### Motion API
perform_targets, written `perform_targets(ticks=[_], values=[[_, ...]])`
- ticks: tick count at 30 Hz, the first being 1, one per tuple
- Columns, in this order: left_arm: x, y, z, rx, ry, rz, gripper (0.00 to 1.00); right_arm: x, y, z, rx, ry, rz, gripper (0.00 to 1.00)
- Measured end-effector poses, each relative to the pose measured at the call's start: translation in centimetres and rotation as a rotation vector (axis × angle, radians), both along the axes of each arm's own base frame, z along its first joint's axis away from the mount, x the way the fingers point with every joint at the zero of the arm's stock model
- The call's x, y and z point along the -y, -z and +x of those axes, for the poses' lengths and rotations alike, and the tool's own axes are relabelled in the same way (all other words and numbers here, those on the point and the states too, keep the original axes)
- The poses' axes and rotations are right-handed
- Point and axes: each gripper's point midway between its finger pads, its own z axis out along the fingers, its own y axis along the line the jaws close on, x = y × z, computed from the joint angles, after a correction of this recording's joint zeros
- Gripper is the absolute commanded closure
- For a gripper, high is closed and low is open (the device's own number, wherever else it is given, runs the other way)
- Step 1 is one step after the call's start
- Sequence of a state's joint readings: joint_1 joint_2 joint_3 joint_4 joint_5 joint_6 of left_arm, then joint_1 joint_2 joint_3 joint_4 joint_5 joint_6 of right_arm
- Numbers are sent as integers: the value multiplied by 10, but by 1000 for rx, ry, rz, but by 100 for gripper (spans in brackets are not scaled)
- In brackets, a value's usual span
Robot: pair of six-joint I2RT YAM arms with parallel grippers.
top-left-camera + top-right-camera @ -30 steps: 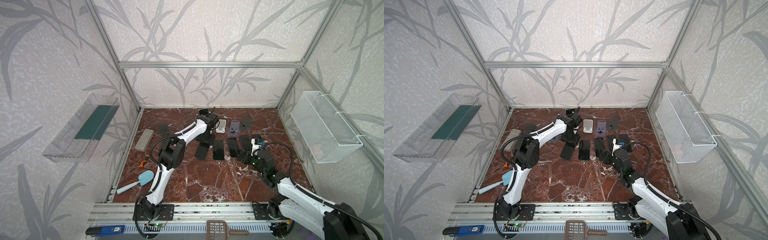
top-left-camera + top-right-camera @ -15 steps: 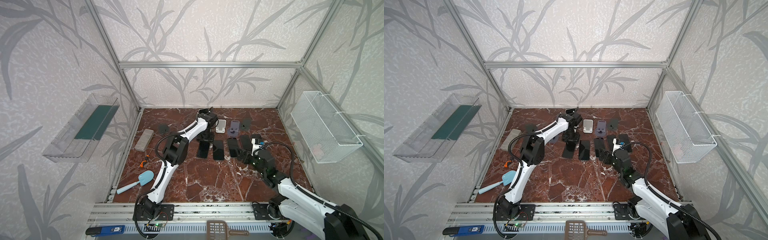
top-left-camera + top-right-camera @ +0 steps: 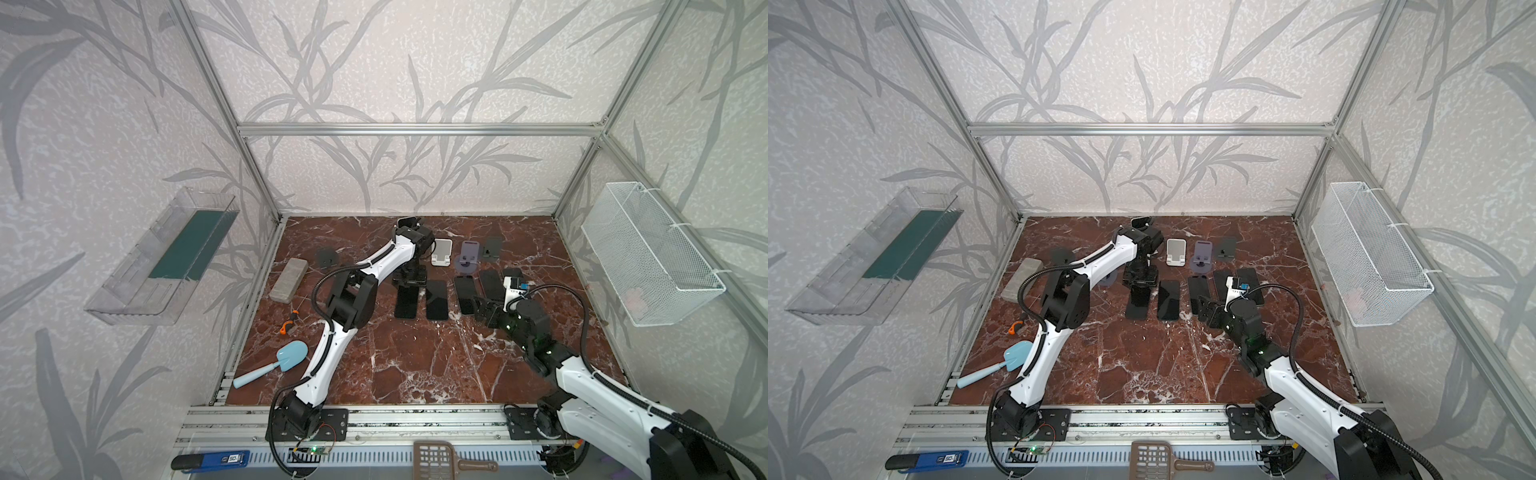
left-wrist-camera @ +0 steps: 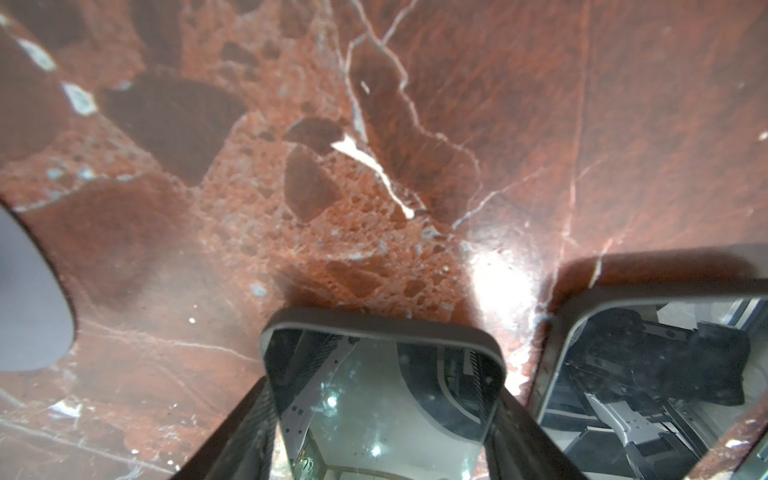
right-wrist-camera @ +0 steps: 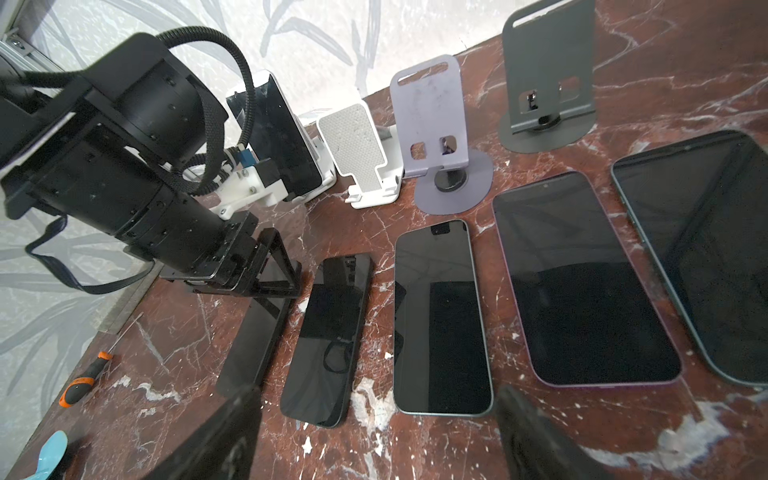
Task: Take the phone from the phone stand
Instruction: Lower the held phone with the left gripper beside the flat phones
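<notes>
Top views: left fingers (image 3: 409, 281) (image 3: 1140, 281) are shown in both top views closed on the far end of the held phone (image 3: 406, 302) (image 3: 1137, 304). It lies lengthwise on the desk (image 3: 415, 365), leftmost in a row of dark phones and clear of every stand. Behind the row a white stand (image 3: 441, 252), a purple stand (image 3: 468, 254) and a dark grey stand (image 3: 492, 248) are lined up, all bare. Right fingers (image 3: 480, 306) (image 3: 1203, 308) are parted with nothing gripped, low near the right end of the row. Left wrist: the held phone (image 4: 382, 395) is clamped by its long edges between the left fingers (image 4: 245, 432), with its rounded end pointing out over bare marble. A second phone (image 4: 648, 374) lies just beside it. Whether the gripped end rests on the desk cannot be told. Right wrist: right fingers (image 5: 232, 436) are spread wide with nothing between them, over the near ends of the row. Left fingers (image 5: 276, 266) are seen pinching the far end of the held phone (image 5: 255, 336), with the second phone (image 5: 328, 340) next to it and three more laid flat further along. A propped phone (image 5: 278, 137) is leaned in a white holder behind the left arm, beside the white stand (image 5: 361, 153). A screwdriver (image 5: 79, 382) is seen off to the side.
</notes>
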State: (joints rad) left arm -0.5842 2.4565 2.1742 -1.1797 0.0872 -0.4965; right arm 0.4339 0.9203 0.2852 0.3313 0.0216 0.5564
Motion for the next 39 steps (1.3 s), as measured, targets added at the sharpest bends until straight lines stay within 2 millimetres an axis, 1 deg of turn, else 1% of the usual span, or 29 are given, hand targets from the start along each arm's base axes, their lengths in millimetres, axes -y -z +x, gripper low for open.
perform_targets(ticks=[5, 12, 16, 18, 21, 27, 28, 29, 33, 39], values=[[2, 4, -1, -2, -14, -9, 47, 1, -3, 0, 10, 6, 2, 12], [2, 3, -1, 8, -29, -14, 44, 5, -9, 0, 28, 24, 2, 11], [2, 4, -1, 11, -35, -17, 42, 6, -8, 0, 26, 28, 0, 11], [3, 3, -1, 15, -36, -25, 40, 6, -8, 0, 26, 28, 0, 11], [4, 3, -2, 20, -38, -37, 34, 6, -8, 0, 25, 28, -1, 11], [5, 2, -3, 29, -38, -51, 29, 6, -8, 0, 25, 27, -2, 11], [5, 3, -3, 29, -38, -51, 27, 6, -8, 0, 25, 27, -2, 11], [5, 2, -3, 29, -36, -51, 19, 6, -8, 0, 25, 28, -2, 11], [10, 2, -3, 30, -38, -72, 11, 6, -8, 0, 25, 27, -4, 11], [12, 1, -3, 33, -37, -82, 11, 6, -8, 0, 25, 27, -5, 11]])
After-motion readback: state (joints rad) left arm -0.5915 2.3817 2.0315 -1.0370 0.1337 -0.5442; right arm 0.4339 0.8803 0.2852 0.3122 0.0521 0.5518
